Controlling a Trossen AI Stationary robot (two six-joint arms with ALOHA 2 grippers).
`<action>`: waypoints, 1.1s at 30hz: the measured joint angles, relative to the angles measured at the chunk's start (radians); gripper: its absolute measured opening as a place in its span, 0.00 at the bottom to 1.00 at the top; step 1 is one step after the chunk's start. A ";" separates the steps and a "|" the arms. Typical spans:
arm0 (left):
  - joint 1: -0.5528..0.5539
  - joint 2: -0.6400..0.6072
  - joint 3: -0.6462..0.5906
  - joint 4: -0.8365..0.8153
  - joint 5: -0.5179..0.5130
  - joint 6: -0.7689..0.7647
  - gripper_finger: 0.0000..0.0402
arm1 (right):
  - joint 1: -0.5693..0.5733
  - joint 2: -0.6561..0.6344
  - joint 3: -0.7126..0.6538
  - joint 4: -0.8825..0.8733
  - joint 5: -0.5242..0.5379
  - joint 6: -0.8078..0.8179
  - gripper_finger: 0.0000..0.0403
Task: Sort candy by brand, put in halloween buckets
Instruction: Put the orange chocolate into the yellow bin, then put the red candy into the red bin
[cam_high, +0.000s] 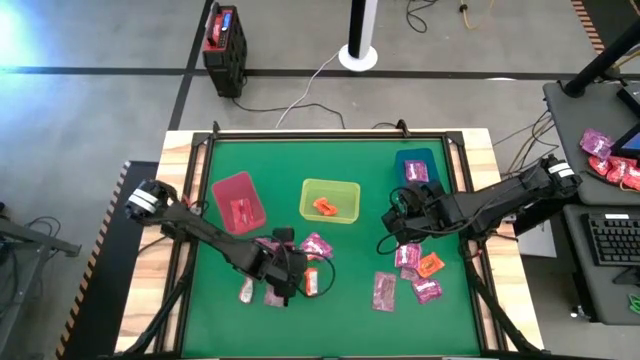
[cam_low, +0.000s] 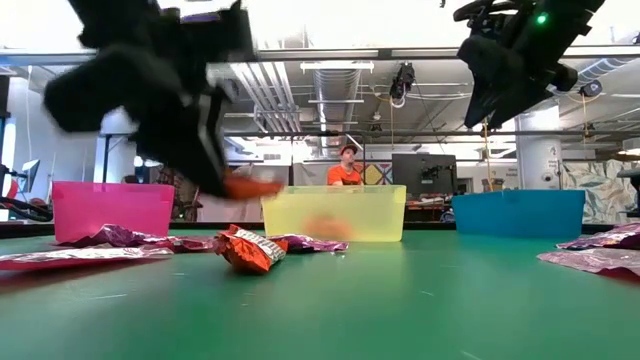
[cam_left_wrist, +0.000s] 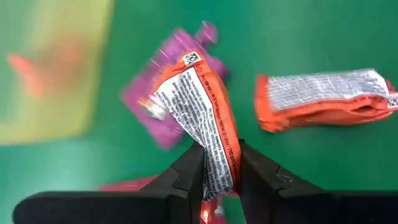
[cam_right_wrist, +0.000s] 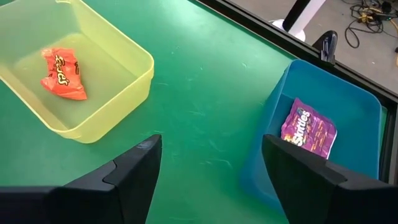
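We find the left gripper (cam_left_wrist: 219, 177) pinching an orange-and-white candy (cam_left_wrist: 202, 115) above the near-left mat; next, carry to the yellow-green bucket (cam_high: 346, 190). The right gripper (cam_right_wrist: 211, 168) hovers spread near the blue bucket (cam_right_wrist: 348, 106).

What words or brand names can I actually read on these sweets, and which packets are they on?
"Skittles": purple packet in the blue bin.
"Reese's", partly visible: orange packet in the yellow bin.
Fine print and square code on the orange-and-white packet in the left hand: too small to read.
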 joint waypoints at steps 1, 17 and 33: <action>0.003 -0.015 0.016 -0.022 -0.022 0.037 0.16 | 0.000 0.000 0.000 0.002 0.000 -0.001 0.67; 0.452 -0.165 -0.017 0.210 0.281 0.452 0.16 | 0.000 0.000 0.000 0.018 0.000 -0.011 0.67; 0.554 -0.122 -0.019 0.230 0.310 0.510 0.34 | 0.000 0.000 -0.001 0.038 0.000 -0.036 0.70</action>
